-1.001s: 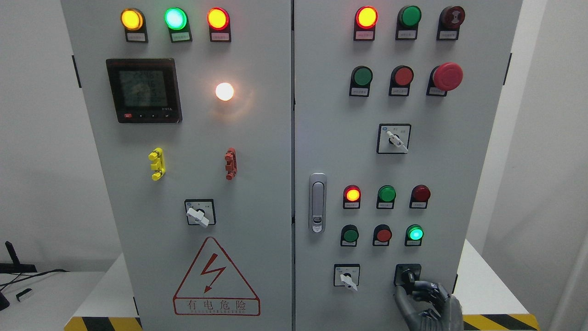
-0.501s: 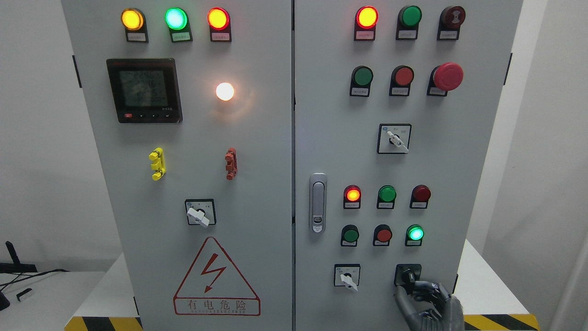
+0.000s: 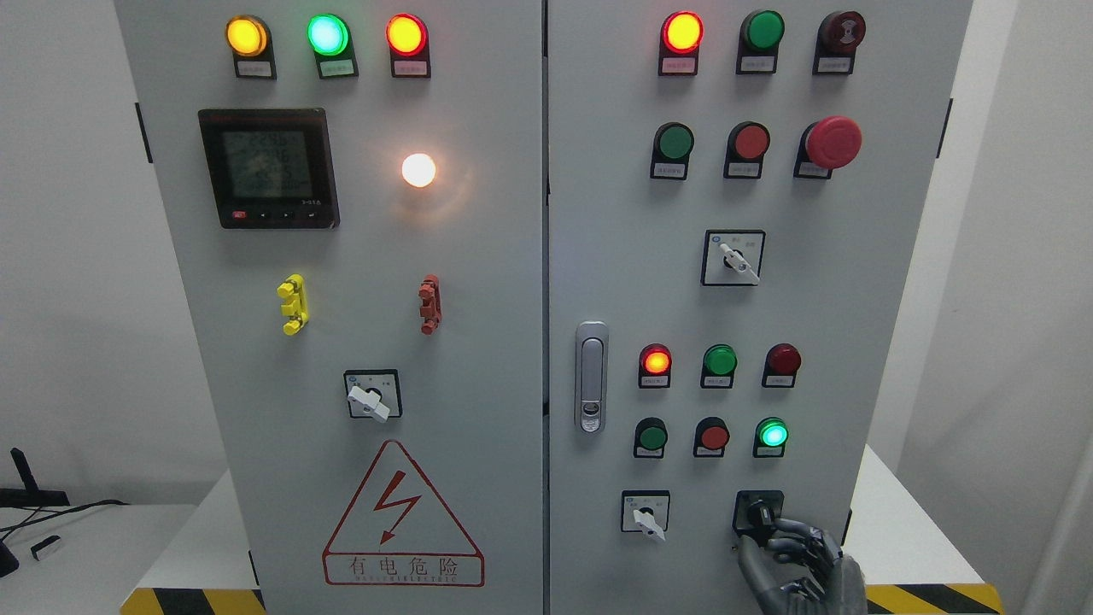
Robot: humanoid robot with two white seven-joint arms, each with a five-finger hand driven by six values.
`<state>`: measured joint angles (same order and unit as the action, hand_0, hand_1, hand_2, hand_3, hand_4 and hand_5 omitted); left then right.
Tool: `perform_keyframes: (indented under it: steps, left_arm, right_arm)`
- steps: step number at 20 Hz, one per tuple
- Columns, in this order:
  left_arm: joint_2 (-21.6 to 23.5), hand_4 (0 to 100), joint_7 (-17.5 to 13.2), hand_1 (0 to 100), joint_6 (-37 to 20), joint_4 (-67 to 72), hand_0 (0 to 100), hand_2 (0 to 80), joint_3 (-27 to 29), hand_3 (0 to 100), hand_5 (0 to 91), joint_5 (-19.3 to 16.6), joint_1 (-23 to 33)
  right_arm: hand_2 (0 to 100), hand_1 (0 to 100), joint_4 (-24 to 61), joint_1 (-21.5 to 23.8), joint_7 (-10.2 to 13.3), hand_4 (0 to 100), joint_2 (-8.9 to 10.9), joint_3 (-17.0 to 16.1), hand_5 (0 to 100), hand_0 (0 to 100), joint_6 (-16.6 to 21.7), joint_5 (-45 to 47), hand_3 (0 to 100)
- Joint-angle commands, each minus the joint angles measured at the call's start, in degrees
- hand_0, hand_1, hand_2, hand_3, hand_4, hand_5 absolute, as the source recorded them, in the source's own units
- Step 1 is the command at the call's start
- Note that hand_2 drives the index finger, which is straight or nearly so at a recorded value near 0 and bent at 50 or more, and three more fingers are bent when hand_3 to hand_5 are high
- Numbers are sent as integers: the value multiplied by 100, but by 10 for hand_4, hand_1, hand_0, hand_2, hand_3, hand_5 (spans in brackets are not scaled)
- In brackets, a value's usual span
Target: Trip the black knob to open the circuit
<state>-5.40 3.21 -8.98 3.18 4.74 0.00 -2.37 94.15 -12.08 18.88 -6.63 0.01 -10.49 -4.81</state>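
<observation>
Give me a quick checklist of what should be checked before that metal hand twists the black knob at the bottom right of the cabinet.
1. Right hand at the black knob: ok, fingertips reach it from below right.
2. Firm grasp on the knob: cannot tell, the contact is too small to see.
3. Correct target: ok, the hand is clear of the white-handled switch beside it.
4. Circuit state: cannot tell; the green lamp above glows.
5. Red emergency button: ok, far from the hand.
6. Left hand: cannot tell, out of view.
</observation>
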Motion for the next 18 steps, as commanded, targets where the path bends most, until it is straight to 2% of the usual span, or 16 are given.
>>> perform_keyframes:
  steps: [1,8,13,15,18]
  left_arm:
    - [-5,0,-4,389,2,7,120,0,0,0,0,-176,0]
    - [4,0,-4,389,2,-1,120,0,0,0,0,-176,0]
    - [-5,0,-4,389,2,-1,120,0,0,0,0,-176,0]
    - [4,0,-4,389,2,-1,120,0,0,0,0,-176,0]
    - [-5,0,-4,389,2,-1,120,0,0,0,0,-176,0]
  right_arm:
    - [106,840,15,74,2,550,83,78,684,192,38,-2,550]
    - [138,840,112,136,2,547,92,70,682,199,47,6,555]
    - [148,838,165,268,-33,543,162,87,665,203,275,6,558]
    - [149,829,182,329,-138,530,197,87,576,205,346,15,550]
    - [148,795,209,531,-437,450,328,87,445,217,784,15,473]
